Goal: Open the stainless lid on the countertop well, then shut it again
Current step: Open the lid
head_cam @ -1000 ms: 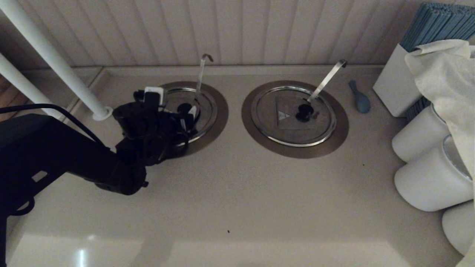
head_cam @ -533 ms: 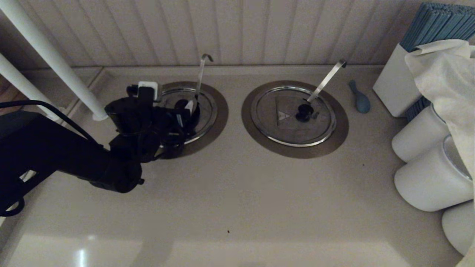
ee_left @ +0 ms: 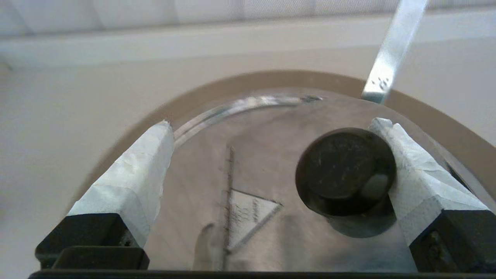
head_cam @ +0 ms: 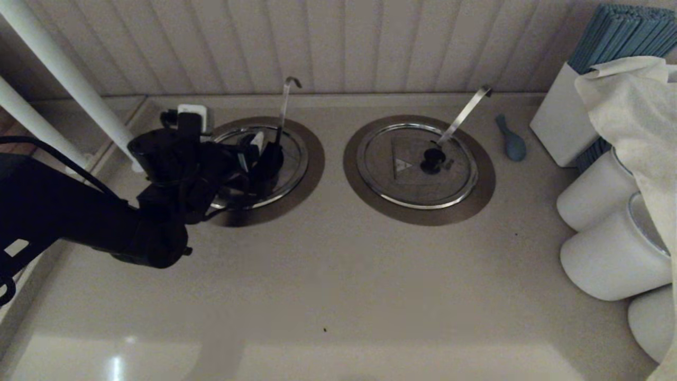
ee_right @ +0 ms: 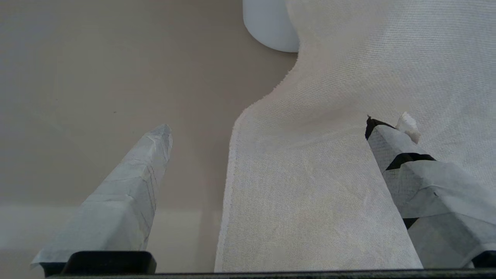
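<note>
The pale bench [head_cam: 338, 275] carries 2 round wells side by side near the back wall; the countertop well [head_cam: 309, 169], on the robot's left, holds the stainless lid [head_cam: 293, 159] seated inside its chrome rim, the thin ladle handle [head_cam: 284, 108] rising through it; the left claw [head_cam: 259, 153] hangs over that lid, spread wide, 1 taped finger [ee_left: 410, 174] touching the black knob [ee_left: 345, 170], the other [ee_left: 135, 178] well apart; the right claw [ee_right: 267, 155] is spread above a white cloth [ee_right: 348, 116].
</note>
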You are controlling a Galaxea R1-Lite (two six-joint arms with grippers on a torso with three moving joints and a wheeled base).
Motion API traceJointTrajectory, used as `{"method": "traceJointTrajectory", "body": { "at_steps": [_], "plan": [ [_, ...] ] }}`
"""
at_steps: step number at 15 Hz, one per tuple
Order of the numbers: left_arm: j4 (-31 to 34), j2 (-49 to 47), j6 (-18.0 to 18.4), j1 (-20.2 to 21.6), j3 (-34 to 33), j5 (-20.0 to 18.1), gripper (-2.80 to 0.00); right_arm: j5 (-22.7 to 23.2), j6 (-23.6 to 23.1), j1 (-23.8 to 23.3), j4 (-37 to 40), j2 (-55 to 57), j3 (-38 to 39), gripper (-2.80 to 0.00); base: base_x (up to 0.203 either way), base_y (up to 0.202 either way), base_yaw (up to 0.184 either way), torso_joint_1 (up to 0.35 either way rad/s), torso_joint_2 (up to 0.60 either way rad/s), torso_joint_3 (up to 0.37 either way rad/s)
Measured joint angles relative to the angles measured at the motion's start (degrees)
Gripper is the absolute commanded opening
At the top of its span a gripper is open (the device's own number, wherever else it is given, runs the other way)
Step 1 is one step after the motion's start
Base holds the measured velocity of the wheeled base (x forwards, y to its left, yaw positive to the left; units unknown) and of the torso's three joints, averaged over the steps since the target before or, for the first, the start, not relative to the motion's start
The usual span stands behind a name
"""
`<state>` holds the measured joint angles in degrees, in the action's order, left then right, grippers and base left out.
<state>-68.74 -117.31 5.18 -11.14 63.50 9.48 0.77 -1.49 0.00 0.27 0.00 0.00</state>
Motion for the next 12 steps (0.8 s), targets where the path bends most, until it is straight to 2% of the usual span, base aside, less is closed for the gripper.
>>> {"method": "traceJointTrajectory", "body": {
  "at_steps": [9, 12],
  "plan": [
    [-0.08, 1.77, 0.0, 4.73, 0.86, -0.88, 0.0, -0.01, 0.01, 0.0, 0.0, 0.0, 0.0, 0.0, 0.0, 0.0, 0.0, 0.0, 0.0, 0.0],
    [-0.02, 2.28, 0.28, 7.5, 0.77, -1.73, 0.0, -0.02, 0.04, 0.0, -0.02, 0.0, 0.0, 0.0, 0.0, 0.0, 0.0, 0.0, 0.0, 0.0]
  ]
}}
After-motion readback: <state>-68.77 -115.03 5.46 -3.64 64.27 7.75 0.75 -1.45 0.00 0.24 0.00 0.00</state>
